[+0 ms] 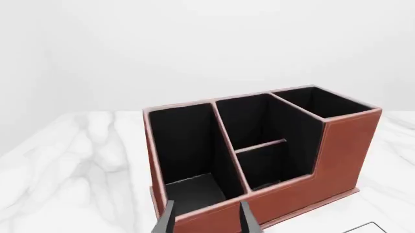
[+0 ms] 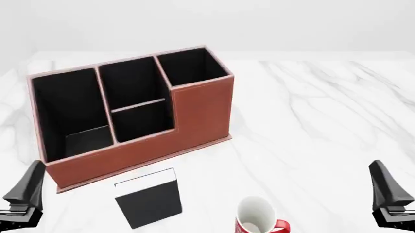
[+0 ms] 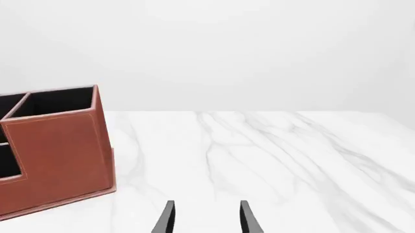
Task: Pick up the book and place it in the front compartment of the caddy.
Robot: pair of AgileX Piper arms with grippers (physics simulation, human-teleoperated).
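Note:
The book (image 2: pixel 147 198) stands upright on the marble table, black with its white page strip facing up, just in front of the caddy's low wall. The caddy is reddish-brown with black lining; its front compartment (image 2: pixel 144 121) is the small middle pocket behind the low wall, also seen in the left wrist view (image 1: pixel 269 167). My left gripper (image 2: pixel 29 187) hovers near the table's front left, open and holding nothing, facing the caddy (image 1: pixel 259 150). My right gripper (image 2: pixel 386 189) is open at the front right, well clear of the book.
A white-and-red mug (image 2: pixel 256 218) stands upright to the right of the book, near the front edge. Bare marble table (image 2: pixel 311 121) stretches to the right of the caddy. In the right wrist view the caddy's tall end (image 3: pixel 58 145) is off to one side.

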